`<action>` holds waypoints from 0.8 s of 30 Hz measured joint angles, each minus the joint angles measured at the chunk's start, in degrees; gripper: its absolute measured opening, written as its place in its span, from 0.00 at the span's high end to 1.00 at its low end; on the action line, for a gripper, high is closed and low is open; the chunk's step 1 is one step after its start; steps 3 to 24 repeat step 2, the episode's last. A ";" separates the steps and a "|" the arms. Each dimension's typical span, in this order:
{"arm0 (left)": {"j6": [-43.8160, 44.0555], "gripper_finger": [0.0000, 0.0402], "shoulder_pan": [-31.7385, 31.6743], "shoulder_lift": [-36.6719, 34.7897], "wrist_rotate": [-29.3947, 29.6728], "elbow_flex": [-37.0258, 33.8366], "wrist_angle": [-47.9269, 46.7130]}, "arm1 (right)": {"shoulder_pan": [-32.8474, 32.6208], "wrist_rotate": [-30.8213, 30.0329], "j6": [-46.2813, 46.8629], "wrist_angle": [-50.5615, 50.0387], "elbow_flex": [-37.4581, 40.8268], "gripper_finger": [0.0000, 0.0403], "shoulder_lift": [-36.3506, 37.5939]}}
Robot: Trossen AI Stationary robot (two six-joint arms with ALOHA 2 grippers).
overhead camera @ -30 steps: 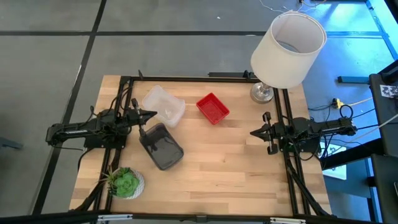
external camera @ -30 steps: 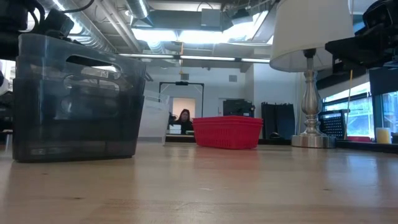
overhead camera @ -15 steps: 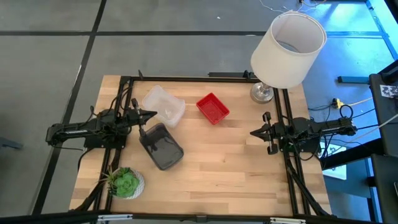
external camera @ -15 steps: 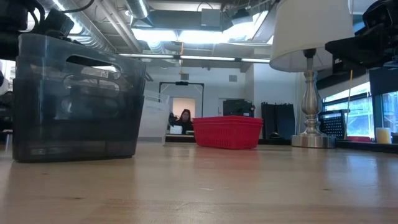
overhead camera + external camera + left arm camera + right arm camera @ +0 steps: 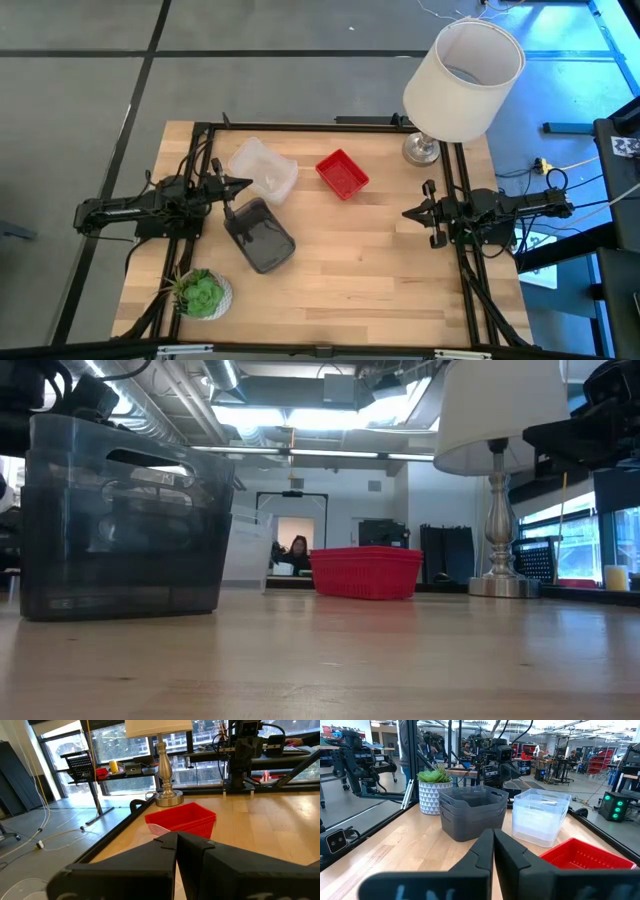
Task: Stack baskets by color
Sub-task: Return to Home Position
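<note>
- The grey baskets [image 5: 260, 236] and clear baskets [image 5: 265, 168] stand in separate nested stacks by the surface's [image 5: 380, 280] left edge. The red baskets [image 5: 342, 173] sit nearer the lamp's [image 5: 463, 65] edge.
- Likely risk: the left hand [image 5: 243, 183], fingers pressed together, lies just beside both left stacks, so a sideways swing could shove one.
- The right hand [image 5: 408, 213], likewise closed on nothing, waits at the right edge.
- Top baskets look empty; the pot [image 5: 429, 799] holds a green plant [image 5: 436, 774].

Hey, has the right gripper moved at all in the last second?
No. In the high view the right gripper sits at the same spot as before, shut, the same gap from the lamp base.
</note>
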State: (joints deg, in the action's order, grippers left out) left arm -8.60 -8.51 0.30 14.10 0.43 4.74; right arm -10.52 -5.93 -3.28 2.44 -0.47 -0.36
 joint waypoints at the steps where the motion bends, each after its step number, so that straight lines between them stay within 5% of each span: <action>1: 0.00 1.00 0.00 0.01 -0.01 0.00 0.01 | -0.01 0.00 0.03 0.00 0.00 0.96 0.00; 24: 0.00 1.00 0.00 0.00 -0.01 0.00 0.02 | -0.02 0.00 0.02 0.00 0.00 0.96 0.00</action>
